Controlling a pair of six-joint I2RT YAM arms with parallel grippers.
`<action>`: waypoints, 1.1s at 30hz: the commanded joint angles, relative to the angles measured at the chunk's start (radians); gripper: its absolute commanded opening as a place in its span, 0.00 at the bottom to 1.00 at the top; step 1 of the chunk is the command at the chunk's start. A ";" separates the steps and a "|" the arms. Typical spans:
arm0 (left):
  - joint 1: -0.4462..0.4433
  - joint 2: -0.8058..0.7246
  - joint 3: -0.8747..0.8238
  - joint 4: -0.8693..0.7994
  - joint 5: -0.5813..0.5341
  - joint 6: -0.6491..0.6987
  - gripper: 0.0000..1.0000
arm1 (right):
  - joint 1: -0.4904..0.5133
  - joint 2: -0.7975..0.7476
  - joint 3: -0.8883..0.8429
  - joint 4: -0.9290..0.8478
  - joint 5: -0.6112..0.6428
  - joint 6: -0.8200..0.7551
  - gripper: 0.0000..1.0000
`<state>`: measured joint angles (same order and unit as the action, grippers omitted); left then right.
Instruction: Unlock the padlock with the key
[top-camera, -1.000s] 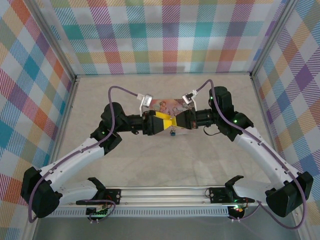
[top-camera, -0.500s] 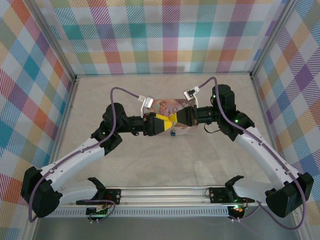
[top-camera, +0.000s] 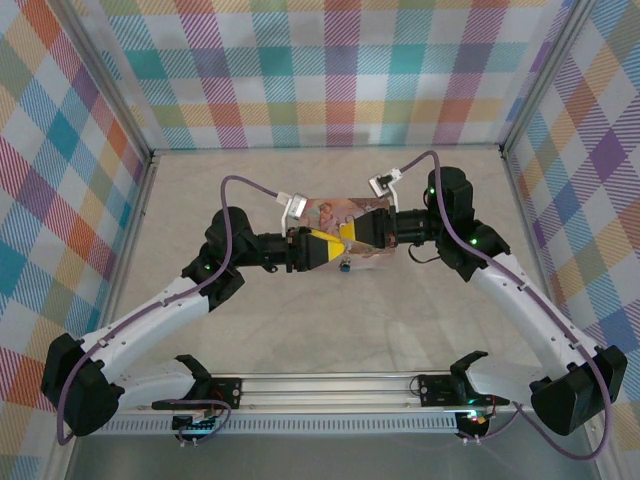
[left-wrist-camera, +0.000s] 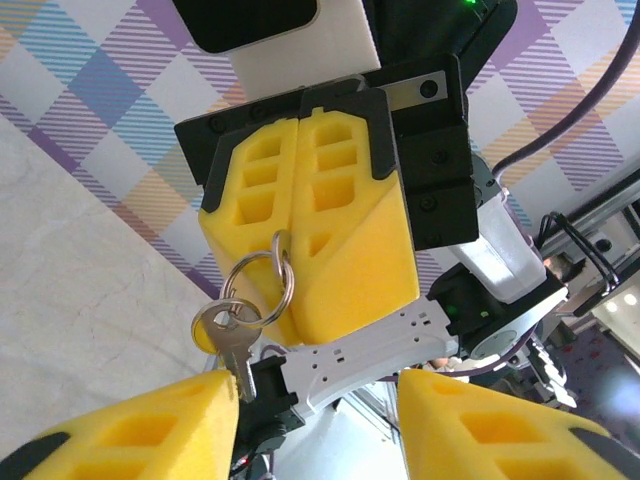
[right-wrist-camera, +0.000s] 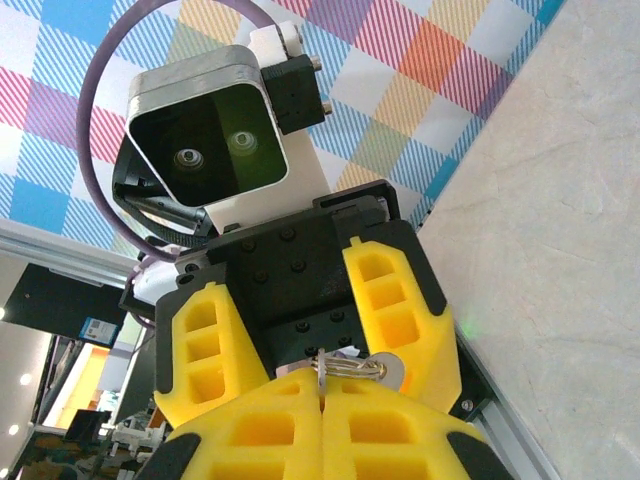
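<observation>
**Step in hand: taking over the key**

The right hand (right-wrist-camera: 321, 400) is closed on the key ring (left-wrist-camera: 262, 285). The key (left-wrist-camera: 232, 342) hangs from that ring between the two hands. The left hand (left-wrist-camera: 318, 400) stands open, with its yellow fingers (left-wrist-camera: 140, 425) on either side of the key. One finger is just beside the blade, and no grip is made yet.

Recommended practice:

1. Centre the left hand on the flat head of the key, not on the ring. The blade should then project freely.
2. Close squarely on the flat faces. The key probably swings loosely on its ring, so a skewed closure is likely to twist it.
3. Release the ring only after the left grip is firm.

**Location of the padlock**

The padlock (top-camera: 344, 265) is a small bluish piece just to the near side of the two hands, beside the near edge of the pink tin (top-camera: 330, 211). Whether it rests on the desk or hangs below the key cannot be told.

**Surface and room**

The desk (top-camera: 300, 330) is pale and stone-patterned. The hands meet around its centre, slightly toward the far edge. Plaid panels (top-camera: 340, 70) enclose the left, right and far edges. A metal rail (top-camera: 330, 385) runs along the near edge, between the arm bases.
</observation>
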<state>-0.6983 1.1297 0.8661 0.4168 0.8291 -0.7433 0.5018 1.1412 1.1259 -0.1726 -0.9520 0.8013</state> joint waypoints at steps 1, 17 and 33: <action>-0.008 -0.028 -0.009 -0.003 -0.001 0.013 0.41 | -0.009 -0.023 0.014 0.038 -0.014 0.008 0.05; -0.007 -0.020 0.005 -0.077 -0.056 0.066 0.02 | -0.015 -0.046 -0.010 0.050 -0.012 0.016 0.06; -0.007 -0.027 -0.034 0.100 -0.039 0.046 1.00 | -0.019 -0.037 -0.018 0.099 -0.078 0.069 0.06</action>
<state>-0.6983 1.1152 0.8410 0.3985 0.7506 -0.6891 0.4896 1.1130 1.1225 -0.1413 -0.9813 0.8440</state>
